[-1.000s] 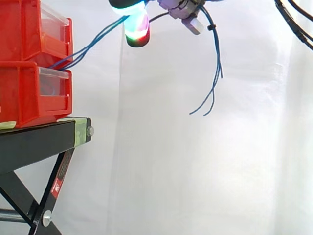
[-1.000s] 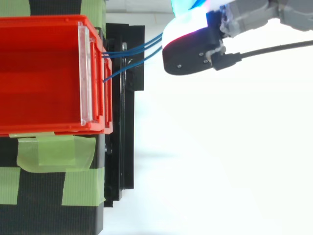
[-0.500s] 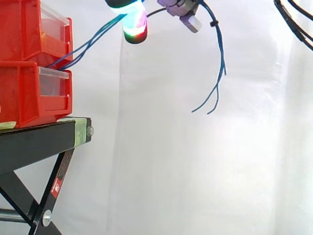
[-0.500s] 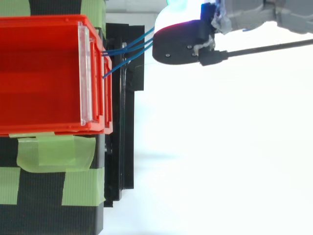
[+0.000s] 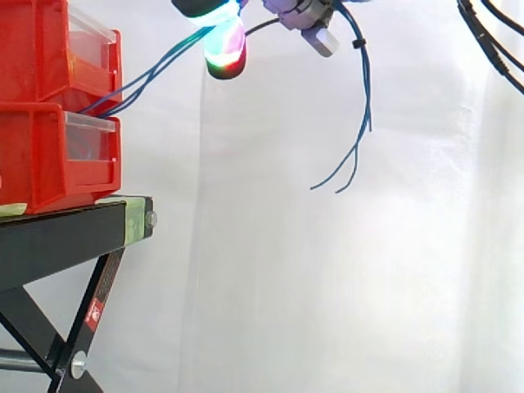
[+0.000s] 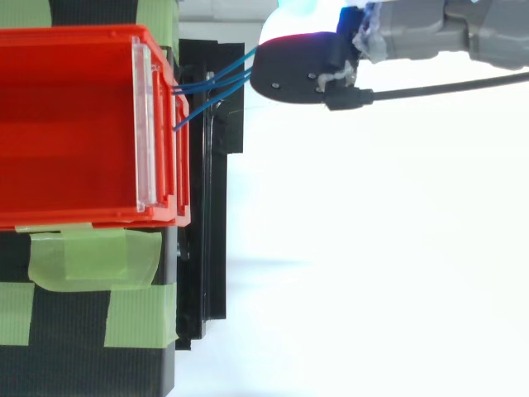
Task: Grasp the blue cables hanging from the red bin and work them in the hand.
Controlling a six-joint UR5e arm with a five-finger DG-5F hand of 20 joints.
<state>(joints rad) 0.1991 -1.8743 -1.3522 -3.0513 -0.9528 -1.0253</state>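
Several thin blue cables [image 5: 147, 78] rise from the gap between the two stacked red bins [image 5: 49, 155] up and to the right into my hand [image 5: 224, 49] at the top edge of the side view. A fingertip pad there glows green, red and cyan. Beyond the hand the cables' loose ends [image 5: 359, 115] hang down freely in the air. Seen from above, the hand [image 6: 297, 70] sits just right of the upper bin's [image 6: 74, 37] front, with the cables [image 6: 215, 83] taut between them. The fingers are curled round the cables.
The bins stand on a black stand [image 5: 65, 237] with green tape [image 6: 91, 256] on its top. A white curtain hangs behind, with open air to the right of the stand.
The hand has drifted a little toward the bins with the cables in it. The loose cable ends swung out right, then back left.
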